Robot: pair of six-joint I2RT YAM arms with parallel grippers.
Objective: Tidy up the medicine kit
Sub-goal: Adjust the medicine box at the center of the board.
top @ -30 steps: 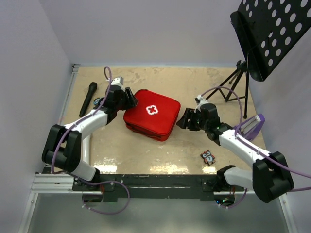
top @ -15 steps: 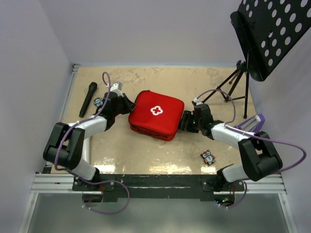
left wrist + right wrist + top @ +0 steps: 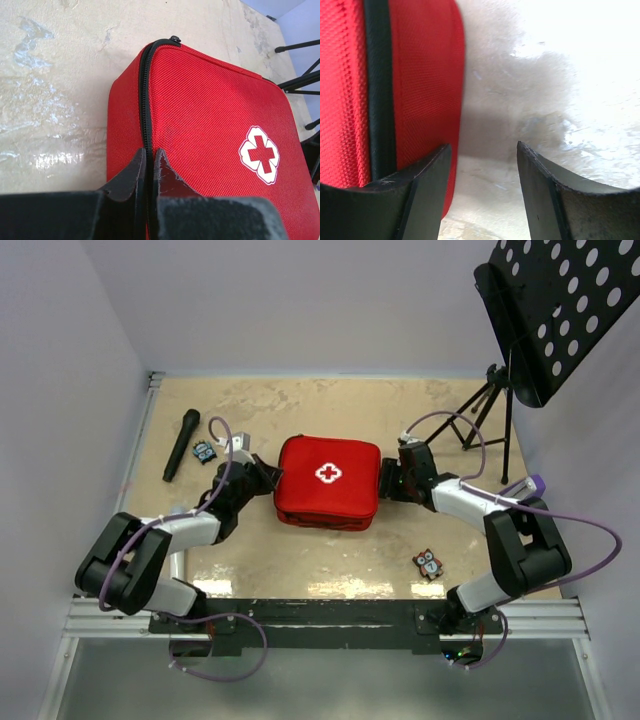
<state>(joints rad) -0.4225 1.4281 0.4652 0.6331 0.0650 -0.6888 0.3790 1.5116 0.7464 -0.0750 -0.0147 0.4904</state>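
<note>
The medicine kit (image 3: 328,480) is a red zip case with a white cross, lying closed and flat in the middle of the table. My left gripper (image 3: 268,478) is at the top edge of its left side. In the left wrist view that gripper (image 3: 149,152) is shut, its tips meeting over the black zipper line of the kit (image 3: 215,130); whether they pinch the seam does not show. My right gripper (image 3: 388,480) is at the kit's right side. It (image 3: 482,146) stands open, the left finger (image 3: 427,172) against the red wall of the kit (image 3: 420,75), only bare table between the fingers.
A black microphone-like stick (image 3: 181,443) and a small owl tag (image 3: 205,451) lie at the far left. Another owl tag (image 3: 429,563) lies front right. A black music stand (image 3: 555,310) on a tripod (image 3: 480,415) occupies the back right corner. White walls close both sides.
The left gripper has shut. The kit has slid right and turned square to the table. Both grippers have dropped in against its left and right sides.
</note>
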